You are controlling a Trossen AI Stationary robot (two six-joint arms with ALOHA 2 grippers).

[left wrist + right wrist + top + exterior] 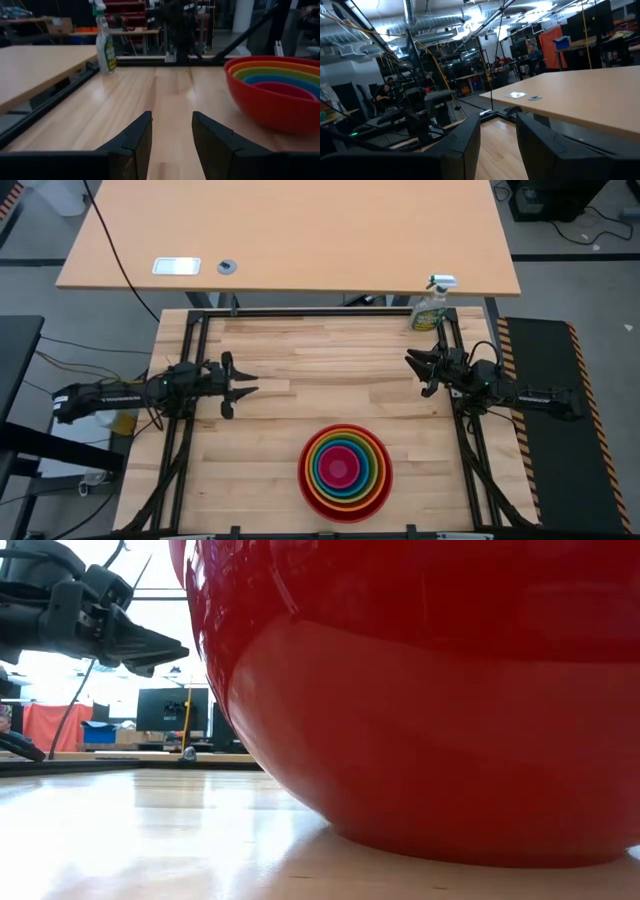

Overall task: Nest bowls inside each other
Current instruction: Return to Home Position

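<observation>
The bowls (345,470) sit one inside another near the table's front edge, right of centre: red outermost, then orange, lime green, blue, and pink in the middle. The red bowl (430,690) rests on the wood by its base and fills the low view. In the left wrist view the stack (277,87) stands off to one side. My left gripper (245,383) hovers open at the table's left side, pointing toward the right edge, with nothing between its fingers (171,130). My right gripper (412,365) hovers open at the right side, pointing left, also holding nothing (497,135).
A green spray bottle (432,305) stands at the table's far right corner. A tan desk (300,230) lies beyond the far edge. Black frame rails (190,380) run along both sides. Bare wood (330,370) stretches between the two grippers.
</observation>
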